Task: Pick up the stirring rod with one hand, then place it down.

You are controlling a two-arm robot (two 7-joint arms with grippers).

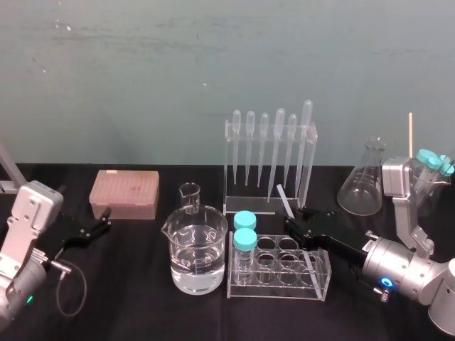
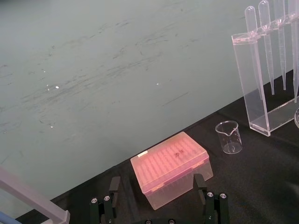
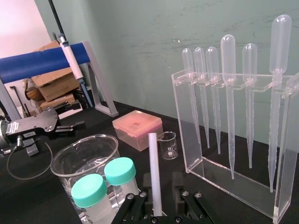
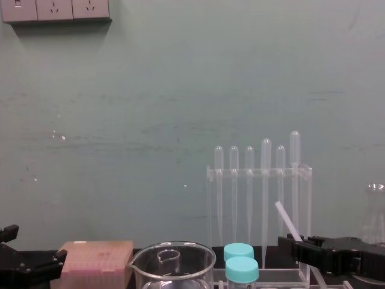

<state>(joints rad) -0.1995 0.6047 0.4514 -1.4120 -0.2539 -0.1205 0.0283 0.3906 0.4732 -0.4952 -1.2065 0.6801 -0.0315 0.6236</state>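
Black surface (image 1: pixel 142 298), lower right: black right gripper (image 1: pixel 295 226) closing around thin translucent-white stirring rod (image 1: pixel 284 198), best lowered gently beside clear tube rack (image 1: pixel 321 281); left gripper (image 1: pixel 105 219) parked, spread.

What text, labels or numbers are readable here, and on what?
None can be read.
A dark mark on the pink tip box lid: too blurred to read.
A white label on the left gripper, parked at the table's left: too small.
The stirring rod, between the right gripper's fingers before the pipette rack: no marks seen.
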